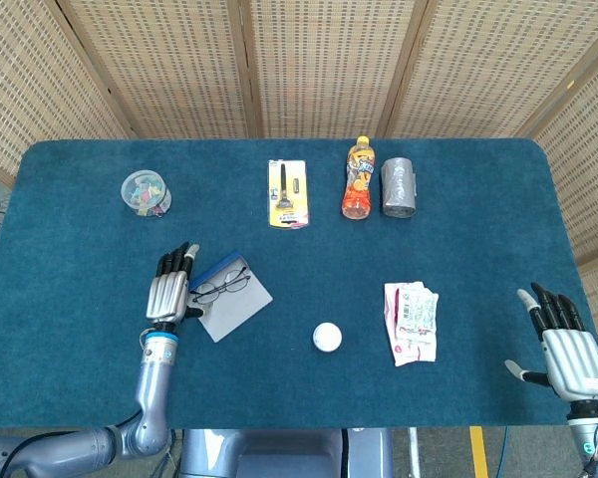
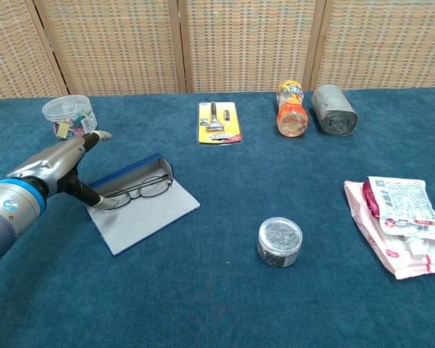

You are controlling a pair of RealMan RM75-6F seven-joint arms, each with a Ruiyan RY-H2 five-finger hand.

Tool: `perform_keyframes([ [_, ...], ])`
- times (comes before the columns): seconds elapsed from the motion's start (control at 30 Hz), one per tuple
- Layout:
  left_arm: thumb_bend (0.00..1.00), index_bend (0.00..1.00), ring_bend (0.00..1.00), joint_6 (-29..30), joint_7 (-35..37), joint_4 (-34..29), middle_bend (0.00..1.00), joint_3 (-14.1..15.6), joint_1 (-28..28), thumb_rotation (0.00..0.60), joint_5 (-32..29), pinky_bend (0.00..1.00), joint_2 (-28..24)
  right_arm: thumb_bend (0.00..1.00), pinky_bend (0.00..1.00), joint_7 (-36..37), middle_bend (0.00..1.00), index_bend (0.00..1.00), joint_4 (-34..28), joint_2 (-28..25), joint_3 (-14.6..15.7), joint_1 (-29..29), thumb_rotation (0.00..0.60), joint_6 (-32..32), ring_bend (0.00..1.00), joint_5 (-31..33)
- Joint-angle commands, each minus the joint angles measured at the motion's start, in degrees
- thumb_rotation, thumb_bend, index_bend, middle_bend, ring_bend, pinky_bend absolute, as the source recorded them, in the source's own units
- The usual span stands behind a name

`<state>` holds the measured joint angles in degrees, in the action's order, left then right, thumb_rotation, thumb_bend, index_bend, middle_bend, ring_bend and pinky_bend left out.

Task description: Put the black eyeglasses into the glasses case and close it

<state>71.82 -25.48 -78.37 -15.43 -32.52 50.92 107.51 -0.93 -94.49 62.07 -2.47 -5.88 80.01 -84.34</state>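
The black eyeglasses (image 1: 222,286) (image 2: 134,191) lie folded on the grey inside of the glasses case (image 1: 237,307) (image 2: 151,214), which lies flat and open with its blue edge along the far side. My left hand (image 1: 169,289) (image 2: 58,163) hovers at the case's left end with its fingers straight and together and nothing in it. Its thumb reaches down near the left tip of the glasses; whether it touches them I cannot tell. My right hand (image 1: 563,344) sits open at the table's front right edge, seen only in the head view.
A clear jar of coloured clips (image 1: 146,192) stands at the back left. A yellow razor pack (image 1: 288,194), an orange bottle (image 1: 358,179) and a grey roll (image 1: 400,186) line the back. A round tin (image 2: 279,241) and pink-white pouches (image 2: 402,225) lie nearer the front.
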Motion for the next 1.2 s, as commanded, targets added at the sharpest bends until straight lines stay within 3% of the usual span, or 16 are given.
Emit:
perform_keyframes([
  [0.03,0.21,0.0,0.0,-0.6,0.3,0.5,0.0,-0.2,0.2,0.6,-0.5,0.0,0.0,0.0,0.0,0.1,0.0,0.0,0.0,0.0,0.0,0.0,0.6,0.0,0.0,0.0],
  [0.3,0.21,0.0,0.0,-1.4,1.6,1.9,0.0,-0.6,1.3,0.6,-1.1,0.0,-1.3,0.0,0.0,0.2,0.0,0.0,0.0,-0.1,0.1,0.0,0.6,-0.1,0.0,0.0],
  [0.67,0.21,0.0,0.0,-5.7,4.7,6.7,0.0,-3.4,1.9,0.6,-4.1,0.0,-4.8,0.0,0.0,-0.1,0.0,0.0,-0.1,-0.1,0.1,0.1,0.6,-0.2,0.0,0.2],
  [1.03,0.22,0.0,0.0,-13.5,7.2,15.8,0.0,-7.3,-3.4,0.6,-3.3,0.0,-7.5,0.0,0.0,-0.1,0.0,0.0,-0.4,-0.1,0.1,0.1,0.6,-0.5,0.0,0.7],
  [1.2,0.22,0.0,0.0,-14.3,9.1,10.8,0.0,-5.6,-1.7,0.6,-1.2,0.0,-11.8,0.0,0.0,-0.1,0.0,0.0,-0.6,-0.2,0.1,0.1,0.6,-0.7,0.0,0.8],
])
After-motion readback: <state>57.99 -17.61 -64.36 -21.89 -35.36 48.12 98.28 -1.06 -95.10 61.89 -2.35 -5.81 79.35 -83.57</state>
